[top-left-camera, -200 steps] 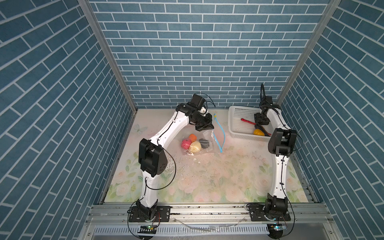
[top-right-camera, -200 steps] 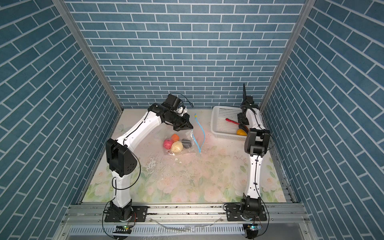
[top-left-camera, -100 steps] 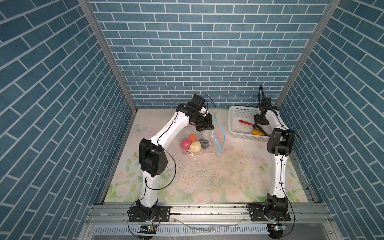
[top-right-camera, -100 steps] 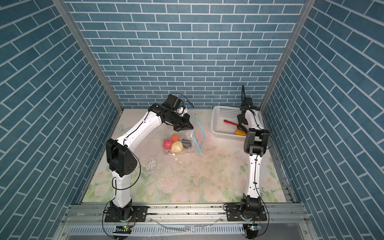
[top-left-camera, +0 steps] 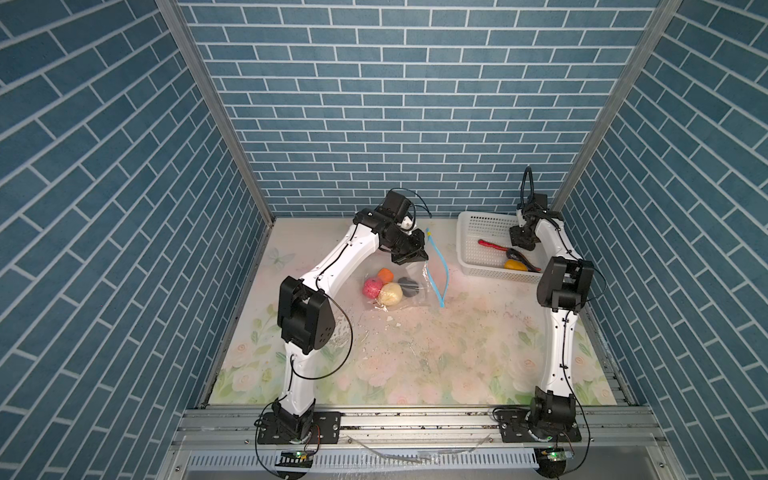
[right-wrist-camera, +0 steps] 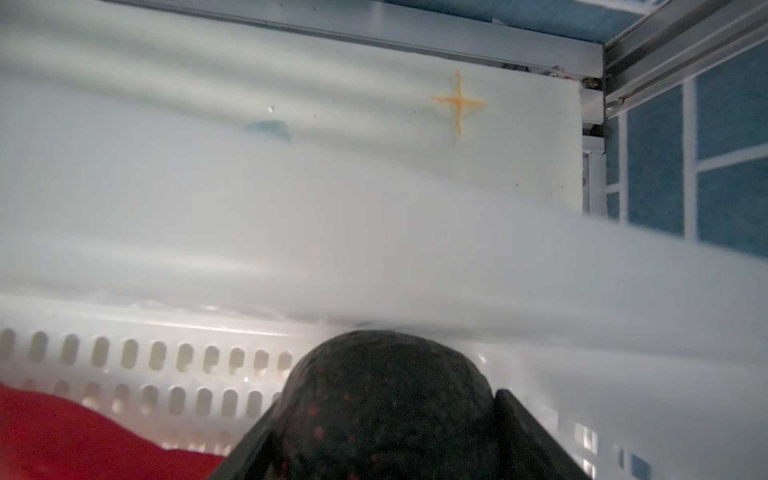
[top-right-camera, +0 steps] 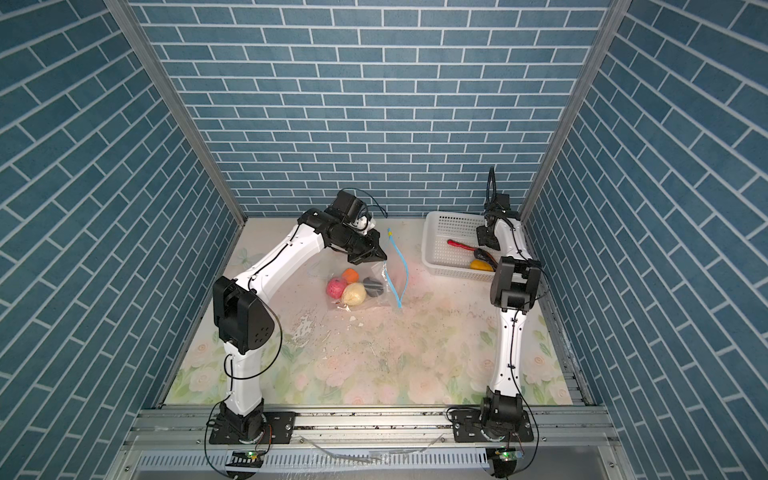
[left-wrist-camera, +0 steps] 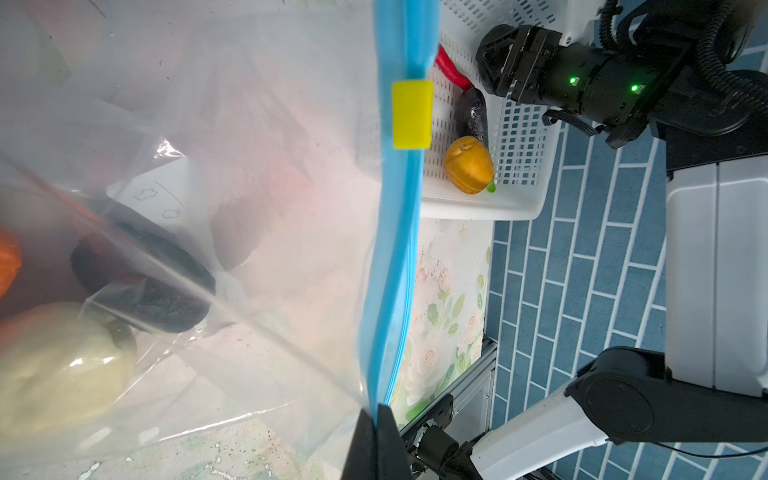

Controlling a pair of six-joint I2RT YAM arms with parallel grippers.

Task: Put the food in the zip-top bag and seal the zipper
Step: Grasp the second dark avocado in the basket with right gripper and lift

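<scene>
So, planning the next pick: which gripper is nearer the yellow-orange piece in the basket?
Right. The right gripper is inside the basket, just beside the yellow-orange piece; the left gripper is over at the zip-top bag, shut on its edge.

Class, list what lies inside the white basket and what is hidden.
Inside the white basket: a long red strip, a dark lump between the jaws of the right end effector, and a yellow-orange piece. The right arm hides part of its floor from above.

I see 3 blue brick-patterned walls (top-left-camera: 374,104) boxing in a pale floral tabletop (top-left-camera: 415,353); an aluminium rail (top-left-camera: 415,419) lines the near edge; lighting even.
</scene>
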